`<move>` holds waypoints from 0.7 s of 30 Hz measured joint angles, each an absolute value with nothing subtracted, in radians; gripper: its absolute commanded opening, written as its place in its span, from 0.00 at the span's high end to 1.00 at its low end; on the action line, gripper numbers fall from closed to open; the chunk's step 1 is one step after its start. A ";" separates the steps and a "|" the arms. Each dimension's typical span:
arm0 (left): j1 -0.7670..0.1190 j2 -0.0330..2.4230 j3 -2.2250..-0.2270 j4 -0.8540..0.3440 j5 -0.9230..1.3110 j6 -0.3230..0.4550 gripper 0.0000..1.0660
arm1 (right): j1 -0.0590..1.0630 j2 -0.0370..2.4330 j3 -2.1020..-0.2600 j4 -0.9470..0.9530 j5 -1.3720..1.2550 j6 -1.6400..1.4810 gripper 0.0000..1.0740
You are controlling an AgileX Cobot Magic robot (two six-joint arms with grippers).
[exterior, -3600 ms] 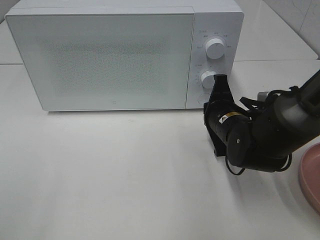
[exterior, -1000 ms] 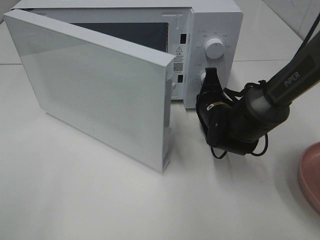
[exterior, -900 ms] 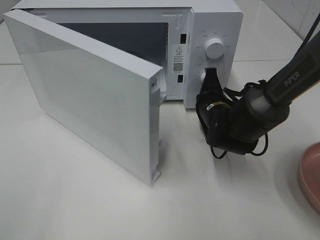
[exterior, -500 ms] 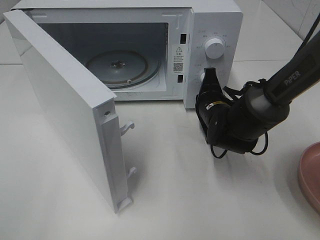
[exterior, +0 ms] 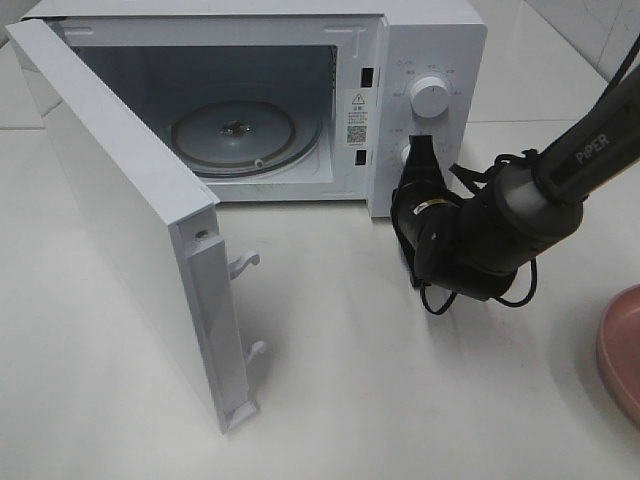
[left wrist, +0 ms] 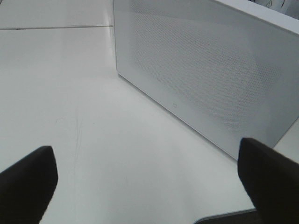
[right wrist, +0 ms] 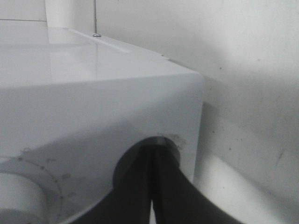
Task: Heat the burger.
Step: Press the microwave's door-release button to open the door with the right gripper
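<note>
Swung further open, the microwave door [exterior: 120, 200] faces the wide-spread left gripper [left wrist: 149, 177]; right gripper [exterior: 421, 148], pinched closed, meets the control panel [exterior: 460, 60]; burger out of view.

I'm getting bright, even overhead light on the white worktop [exterior: 330, 400], with the open microwave door [exterior: 130, 220] casting a soft shadow at lower centre. The fingertips [left wrist: 28, 182] of the left hand [left wrist: 147, 179] are showing as dark blurs, and the right wrist view is looking dimmer and soft.
</note>
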State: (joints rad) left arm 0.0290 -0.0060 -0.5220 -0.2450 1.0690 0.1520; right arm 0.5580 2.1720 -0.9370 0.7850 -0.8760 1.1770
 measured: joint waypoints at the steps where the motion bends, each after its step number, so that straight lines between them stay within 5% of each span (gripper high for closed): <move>1: 0.029 -0.006 -0.522 -0.245 1.069 0.152 0.07 | 0.558 2.172 -0.937 0.785 -0.876 1.177 1.00; 21: 0.029 -0.006 -0.520 -0.245 1.069 0.152 0.07 | 0.556 2.019 -0.821 0.750 -0.791 1.091 1.00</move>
State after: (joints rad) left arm 0.0290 -0.0060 -0.5200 -0.2450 1.0690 0.1520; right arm 0.5560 2.0190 -0.8210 0.7500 -0.7910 1.0910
